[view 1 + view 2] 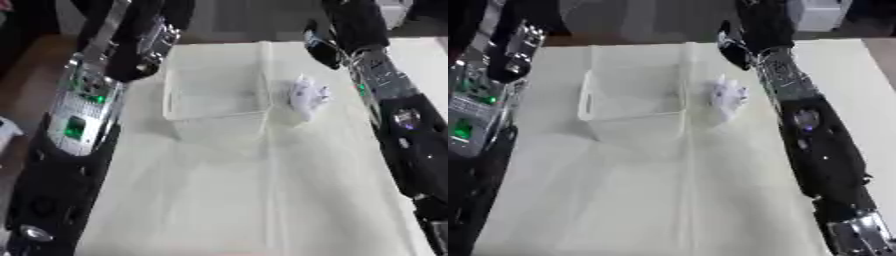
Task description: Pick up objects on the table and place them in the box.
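Near table: bare cream cloth-covered table, nothing to be picked here.
Box: clear plastic rectangular box at mid-table, looks empty; walls hard to read, so rim may be clipped on a drop.
Object: small white crumpled object just beside box's right wall, outside; could be nudged away or pushed vs. wall.
Left hand: black left hand at far left; finger state can't be told.
Right hand: black right hand beyond obj., apart from it; fingers can't be told, nothing seen held.

There are no words, numbers or signs to read here. The arms show only small green lights, and the clear box has no label.
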